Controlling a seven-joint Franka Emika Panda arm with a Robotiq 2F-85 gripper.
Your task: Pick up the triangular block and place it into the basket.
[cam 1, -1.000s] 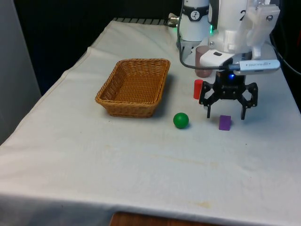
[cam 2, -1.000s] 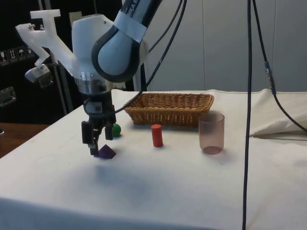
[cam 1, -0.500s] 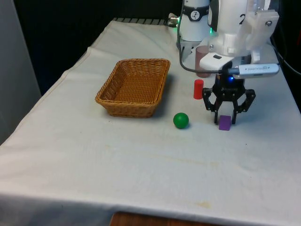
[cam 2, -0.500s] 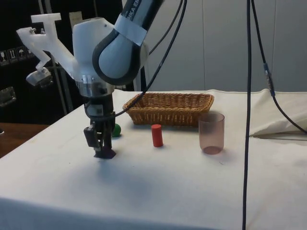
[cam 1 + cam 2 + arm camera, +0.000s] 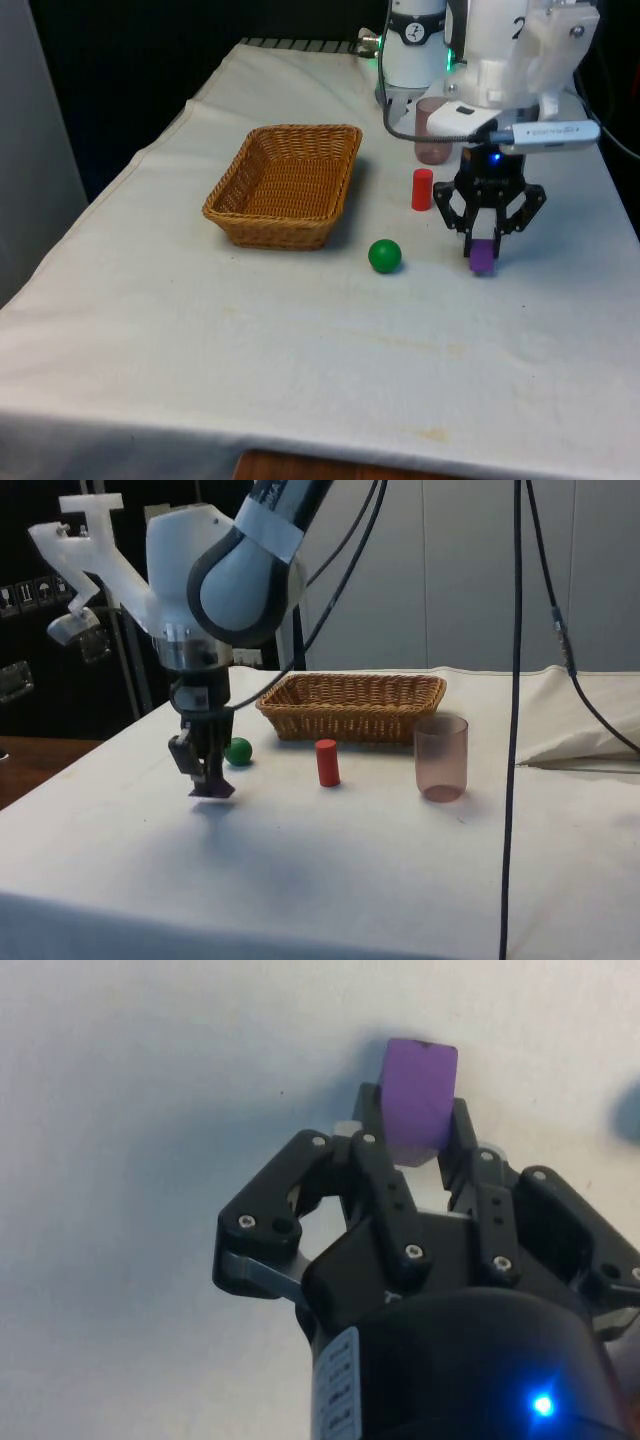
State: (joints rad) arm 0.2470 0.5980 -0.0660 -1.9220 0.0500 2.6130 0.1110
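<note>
Gripper (image 5: 483,249) clamped on the purple triangular block (image 5: 483,257), holding it just off the white cloth (image 5: 300,340), right of the green ball (image 5: 384,255) in the front view, with the red cylinder (image 5: 422,189) behind and the basket (image 5: 285,185) well apart to the front view's left.

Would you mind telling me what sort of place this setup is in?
Probably a robotics lab: a cloth-covered table with a wicker basket, a purple block held in the gripper, and cables hanging overhead.
</note>
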